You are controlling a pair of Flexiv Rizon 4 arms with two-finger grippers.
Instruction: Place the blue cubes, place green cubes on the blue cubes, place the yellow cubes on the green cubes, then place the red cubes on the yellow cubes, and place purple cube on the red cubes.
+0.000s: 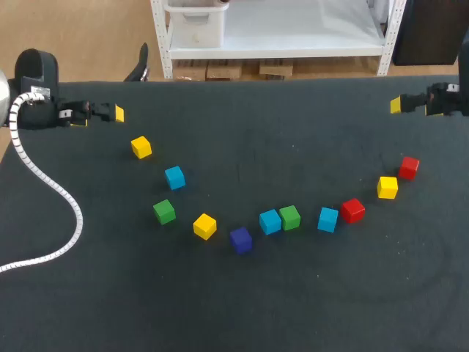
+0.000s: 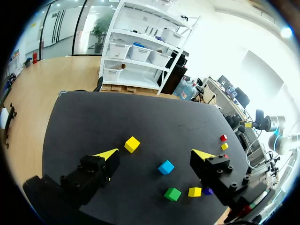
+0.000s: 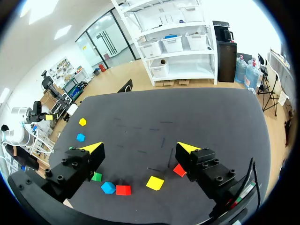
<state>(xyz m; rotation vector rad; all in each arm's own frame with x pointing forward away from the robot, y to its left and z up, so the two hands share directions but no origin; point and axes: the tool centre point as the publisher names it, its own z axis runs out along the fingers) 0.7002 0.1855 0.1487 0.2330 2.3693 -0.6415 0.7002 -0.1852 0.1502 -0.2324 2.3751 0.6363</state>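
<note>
counter (image 1: 242,308): plain black
fingers (image 2: 108,154): black, yellow tips
cubes (image 1: 270,221): blue, green, yellow, red, purple
cable (image 1: 51,183): white

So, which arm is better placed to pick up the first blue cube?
Left, I think. A blue cube lies fairly near the open left gripper. The open right gripper has a red cube and a yellow cube nearest; the other blue ones lie farther from it.

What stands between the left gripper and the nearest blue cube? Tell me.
The yellow cube sits almost on the straight line from the left gripper to the nearest blue cube, apart from both. Nothing lies on top of that blue cube, so a descent from above looks free.
</note>
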